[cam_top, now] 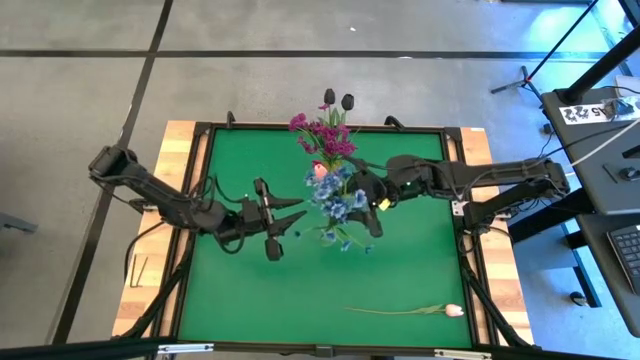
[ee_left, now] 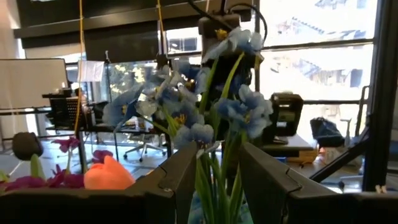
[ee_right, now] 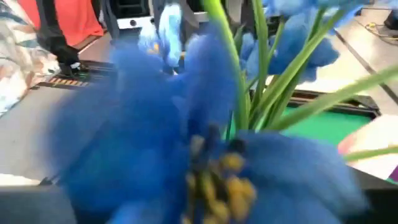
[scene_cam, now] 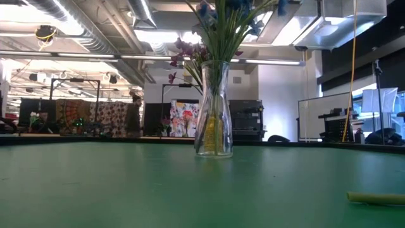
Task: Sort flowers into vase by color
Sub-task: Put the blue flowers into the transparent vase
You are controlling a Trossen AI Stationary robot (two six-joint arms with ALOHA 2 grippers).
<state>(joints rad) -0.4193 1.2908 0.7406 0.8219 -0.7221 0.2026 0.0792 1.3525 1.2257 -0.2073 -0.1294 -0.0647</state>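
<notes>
Left end effector (cam_top: 292, 222) open beside blue flowers (cam_top: 340, 205), right end effector (cam_top: 372, 208) partly hidden, state unclear

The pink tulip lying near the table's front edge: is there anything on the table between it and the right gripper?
Nothing visible does. The pink tulip lies alone on the green table, apart from everything. The right gripper is open beside the blue flowers at the vase; bare mat lies between.
</notes>
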